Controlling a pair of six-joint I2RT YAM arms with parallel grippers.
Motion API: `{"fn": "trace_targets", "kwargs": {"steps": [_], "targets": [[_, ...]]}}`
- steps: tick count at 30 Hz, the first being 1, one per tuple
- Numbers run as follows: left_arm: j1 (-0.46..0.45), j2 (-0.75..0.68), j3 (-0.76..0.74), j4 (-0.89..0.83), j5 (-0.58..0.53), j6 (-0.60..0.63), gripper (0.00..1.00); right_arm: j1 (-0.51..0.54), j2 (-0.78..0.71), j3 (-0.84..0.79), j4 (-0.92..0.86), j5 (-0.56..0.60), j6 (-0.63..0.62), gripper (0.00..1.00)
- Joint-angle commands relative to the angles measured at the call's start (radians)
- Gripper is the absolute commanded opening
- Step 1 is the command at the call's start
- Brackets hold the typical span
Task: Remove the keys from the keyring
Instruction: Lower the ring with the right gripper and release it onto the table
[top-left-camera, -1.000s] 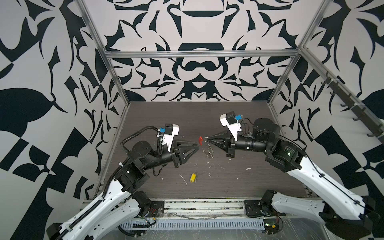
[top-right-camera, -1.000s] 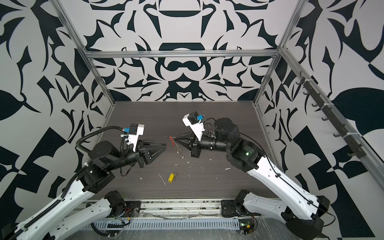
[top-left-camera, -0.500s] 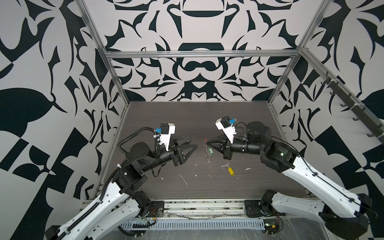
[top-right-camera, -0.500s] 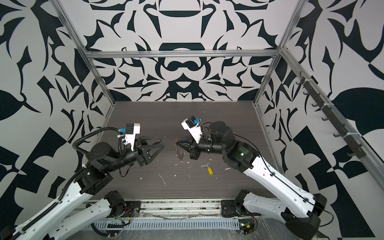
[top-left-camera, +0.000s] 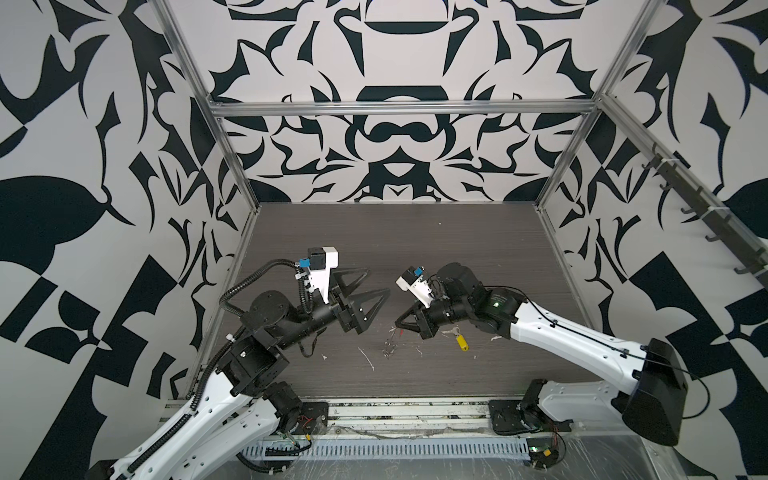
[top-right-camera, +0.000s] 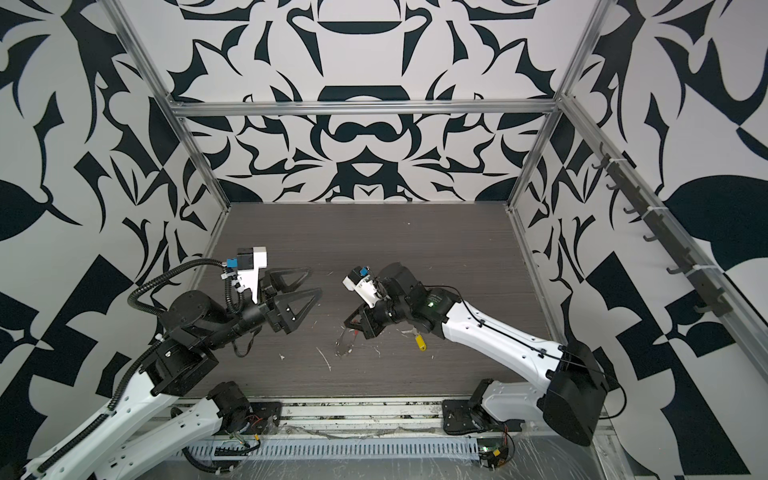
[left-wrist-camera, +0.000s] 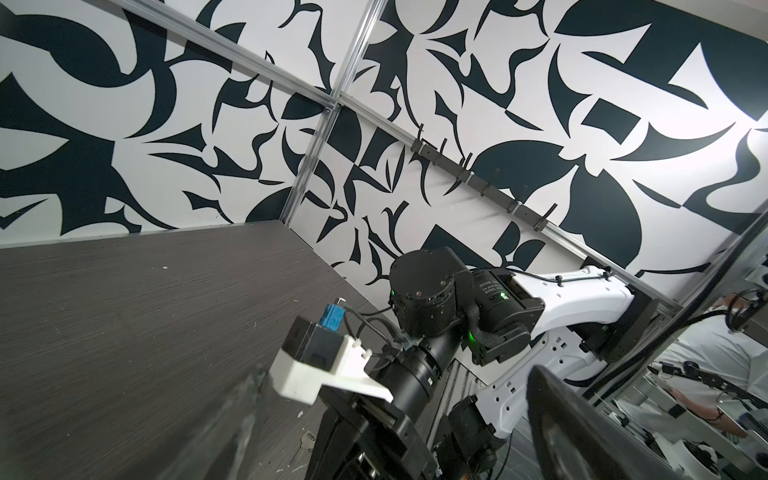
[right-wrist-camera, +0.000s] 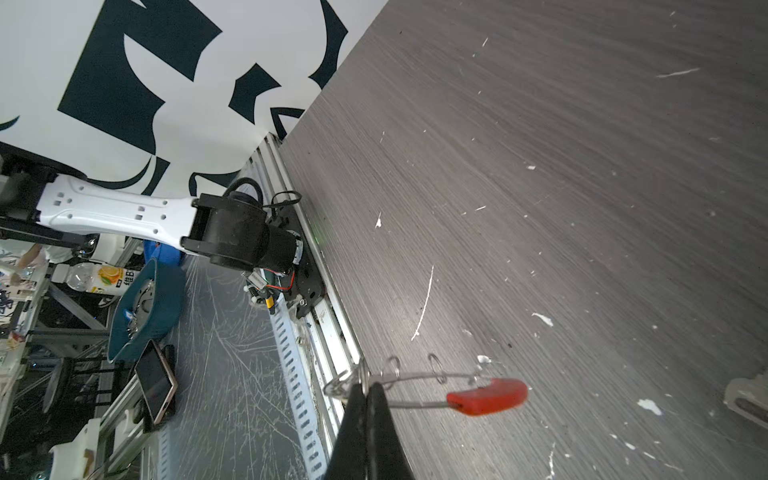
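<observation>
Two hands: we saw the left hand (top-left-camera: 379, 281) spread wide, empty; right hand (right-wrist-camera: 368, 384) pinched the keyring (right-wrist-camera: 486, 397).

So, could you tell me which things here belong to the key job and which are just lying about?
Job: keyring; yellow-tagged key on the table.
Lying about: white flecks; phone and drink bottle beyond the table.

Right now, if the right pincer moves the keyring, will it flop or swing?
Probably keeps its hoop shape: the keyring looks like thin metal wire. Likely swings, since the right pincer pinches one edge. The small rings look loose; may slide.
</observation>
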Motion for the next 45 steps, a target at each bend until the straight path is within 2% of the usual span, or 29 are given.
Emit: {"fn": "trace_targets", "kwargs": {"steps": [1, 8, 15, 21, 29, 31, 32, 34, 37, 38, 39, 40, 45], "targets": [[0.002, 0.002, -0.030, 0.005, -0.011, -0.005, 0.99, 0.022, 0.000, -0.011, 0.054, -0.009, 0.028, 0.00], [0.002, 0.012, -0.050, 0.030, -0.013, -0.026, 0.99, 0.030, 0.124, -0.001, 0.134, 0.041, 0.062, 0.00], [0.002, 0.005, -0.050, 0.019, -0.010, -0.037, 0.99, 0.029, 0.362, 0.122, 0.146, 0.097, 0.030, 0.00], [0.002, -0.010, -0.054, 0.011, -0.017, -0.047, 0.99, 0.004, 0.540, 0.252, 0.120, 0.195, 0.016, 0.00], [0.002, -0.013, -0.067, 0.001, -0.027, -0.054, 0.99, -0.022, 0.561, 0.281, 0.052, 0.385, 0.044, 0.00], [0.002, -0.012, -0.072, 0.004, -0.032, -0.054, 0.99, -0.034, 0.556, 0.268, 0.061, 0.373, 0.052, 0.00], [0.002, -0.010, -0.074, 0.007, -0.035, -0.054, 0.99, -0.036, 0.551, 0.261, 0.069, 0.367, 0.055, 0.03], [0.003, -0.005, -0.078, 0.016, -0.041, -0.056, 0.99, -0.036, 0.530, 0.252, 0.083, 0.362, 0.043, 0.24], [0.002, 0.010, -0.076, 0.019, -0.044, -0.059, 0.99, -0.038, 0.467, 0.226, 0.111, 0.390, 0.037, 0.37], [0.003, 0.013, -0.075, 0.019, -0.044, -0.059, 0.99, -0.036, 0.442, 0.215, 0.119, 0.401, 0.032, 0.53], [0.002, 0.019, -0.072, 0.019, -0.044, -0.060, 0.99, -0.038, 0.412, 0.205, 0.123, 0.415, 0.026, 0.63], [0.003, 0.024, -0.072, 0.019, -0.046, -0.060, 0.99, -0.038, 0.379, 0.195, 0.125, 0.435, 0.021, 0.67], [0.002, 0.036, -0.072, 0.022, -0.081, -0.062, 0.99, -0.038, 0.194, 0.107, 0.175, 0.525, 0.001, 0.67]]}}
